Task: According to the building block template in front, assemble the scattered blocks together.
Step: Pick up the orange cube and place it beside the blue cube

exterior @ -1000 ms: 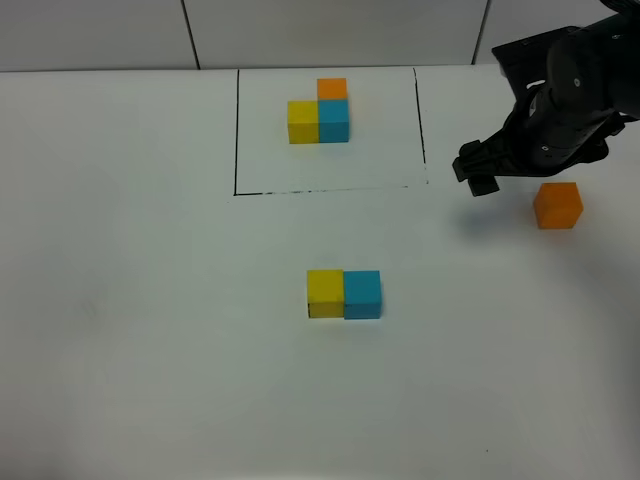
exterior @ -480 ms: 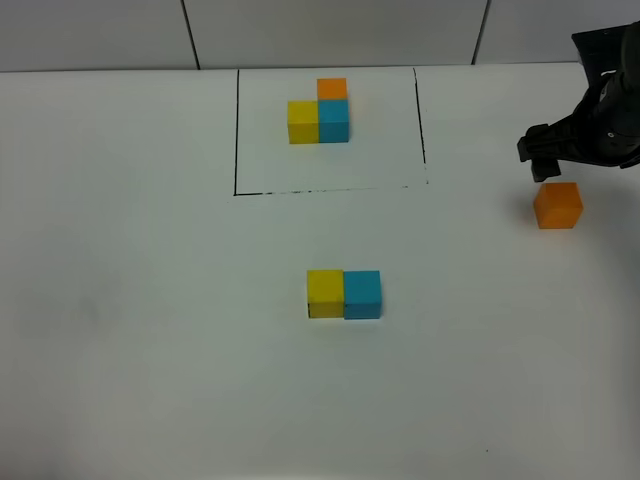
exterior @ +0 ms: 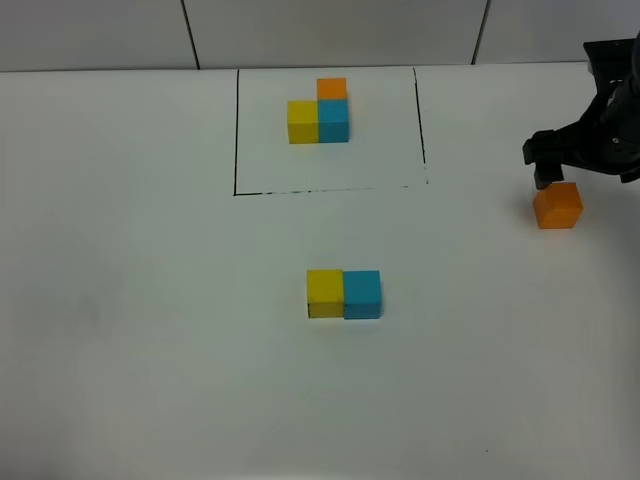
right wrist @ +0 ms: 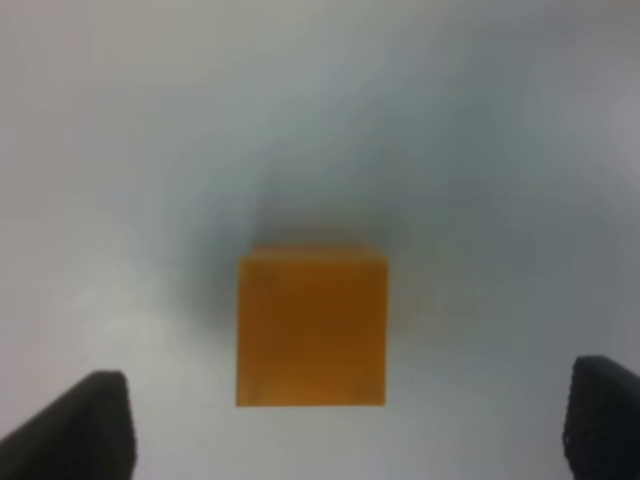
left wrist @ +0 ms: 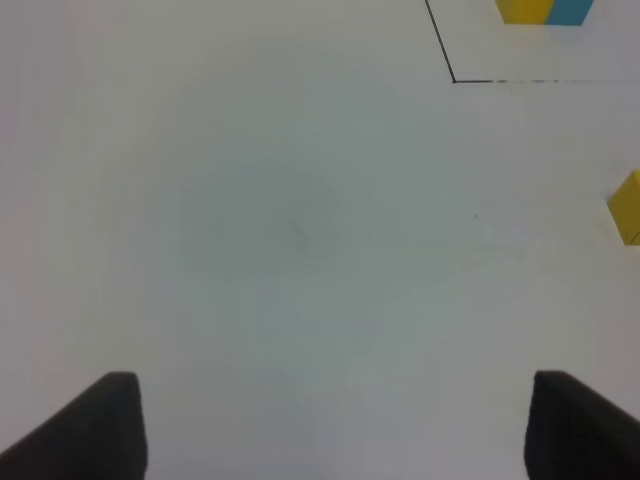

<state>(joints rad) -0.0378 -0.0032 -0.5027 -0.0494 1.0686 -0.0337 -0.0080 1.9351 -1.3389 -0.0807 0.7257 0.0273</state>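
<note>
The template (exterior: pixel 319 113) is a yellow, blue and orange cube group inside a black drawn rectangle at the table's far middle. A loose yellow cube (exterior: pixel 325 293) and a loose blue cube (exterior: pixel 362 294) sit side by side, touching, at the table's centre. The loose orange cube (exterior: pixel 557 205) lies alone at the right. My right gripper (exterior: pixel 545 178) hovers just above and behind it, open; in the right wrist view the orange cube (right wrist: pixel 312 330) sits between the spread fingertips (right wrist: pixel 85 425). My left gripper (left wrist: pixel 330 430) is open over bare table, out of the exterior view.
The white table (exterior: pixel 150 300) ends at a tiled wall behind. In the left wrist view the frame's corner (left wrist: pixel 453 78), the template's edge (left wrist: pixel 545 10) and part of the loose yellow cube (left wrist: pixel 628 207) show.
My right gripper has moved from left of the orange cube to the right and lowered, ending just over the cube. The cubes have not moved.
</note>
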